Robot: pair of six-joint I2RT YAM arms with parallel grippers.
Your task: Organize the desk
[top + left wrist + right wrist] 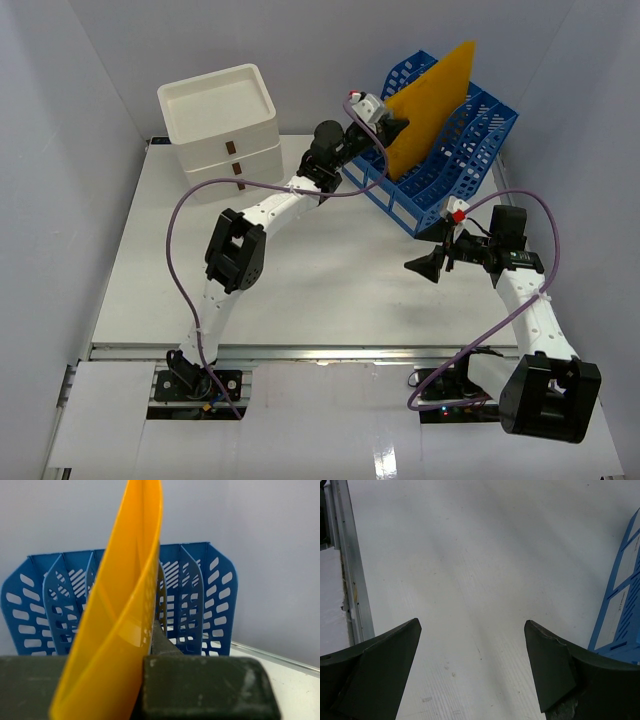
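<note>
The left fingers point(395, 127) are pressed almost together on the near edge of a thin yellow-orange plastic folder point(432, 100). The folder stands on its edge in the blue slotted plastic file rack point(480, 140). From these fingers the folder runs straight ahead, with its long axis slanted toward the far right and its upper corner pointing up. I cannot tell which slot takes its lower edge.

The right fingers point(425, 265) are spread wide and hold nothing. They hang near the front corner of the rack.

The large flat white bench point(320, 290) lies level below both pairs of fingers, and its long axis seems to run left to right along the metal rail point(300, 350). I judge that the left arm is the nearer one for pushing the folder down into the rack.
</note>
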